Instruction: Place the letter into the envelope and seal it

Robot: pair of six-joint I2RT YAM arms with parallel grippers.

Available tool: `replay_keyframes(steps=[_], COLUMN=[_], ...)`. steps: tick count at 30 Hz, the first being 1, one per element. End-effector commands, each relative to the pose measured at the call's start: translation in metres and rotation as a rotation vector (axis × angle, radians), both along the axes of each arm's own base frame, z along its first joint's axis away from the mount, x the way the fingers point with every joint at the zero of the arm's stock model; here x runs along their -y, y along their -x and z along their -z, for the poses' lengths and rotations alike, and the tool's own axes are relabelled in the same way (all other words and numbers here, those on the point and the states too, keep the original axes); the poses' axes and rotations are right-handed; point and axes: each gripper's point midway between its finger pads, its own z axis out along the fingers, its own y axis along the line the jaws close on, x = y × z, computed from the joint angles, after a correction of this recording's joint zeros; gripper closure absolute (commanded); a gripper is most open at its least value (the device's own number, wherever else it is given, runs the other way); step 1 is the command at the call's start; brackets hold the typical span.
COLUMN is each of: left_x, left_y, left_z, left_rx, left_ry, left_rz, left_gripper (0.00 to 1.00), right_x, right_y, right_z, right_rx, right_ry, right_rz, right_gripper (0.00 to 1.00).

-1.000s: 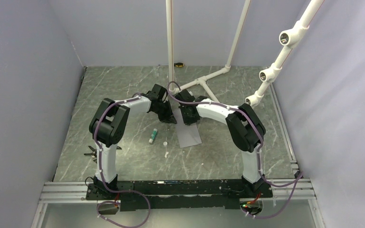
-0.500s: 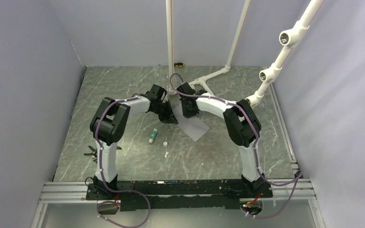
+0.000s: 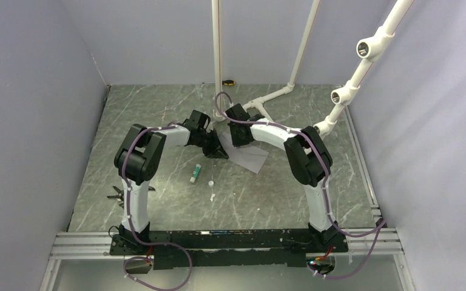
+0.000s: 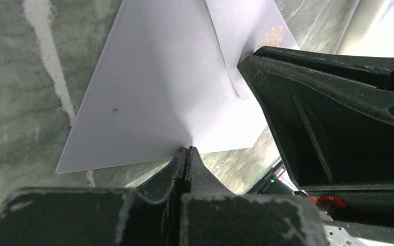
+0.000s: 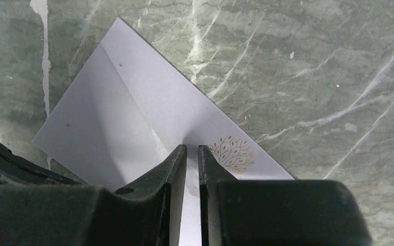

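Left gripper (image 4: 186,154) pinches the envelope (image 4: 154,92); right gripper (image 5: 192,154) is slightly open over its gold-leaf-printed flap.

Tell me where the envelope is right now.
In the top view the envelope sits mid-table, between the left gripper and right gripper, just right of the glue stick; the wrist views show the left gripper at its edge and the right gripper over its face.

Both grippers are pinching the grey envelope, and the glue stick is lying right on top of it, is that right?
Not quite. The glue stick lies on the table, apart from the envelope, as the top view shows. Only the left gripper pinches the envelope.
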Motion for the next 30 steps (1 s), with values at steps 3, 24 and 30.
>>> replay_keyframes(steps=[3,24,30], left_x=[-0.02,0.02,0.025], left_y=[-0.007,-0.084,-0.076], left_z=[-0.008,-0.052,-0.025], left_rx=[0.023,0.273,0.241], left_ry=[0.051,0.248,0.145], left_rz=[-0.079,-0.118,-0.126], left_gripper=[0.96,0.87,0.9], right_x=[0.024,0.053,0.046], right_y=[0.042,0.077,0.08], right_z=[0.046,0.055,0.051], right_rx=[-0.094,-0.139,-0.151], right_ry=[0.101,0.156,0.12], right_rz=[-0.125,-0.145,-0.152], right_gripper=[0.8,0.81,0.81])
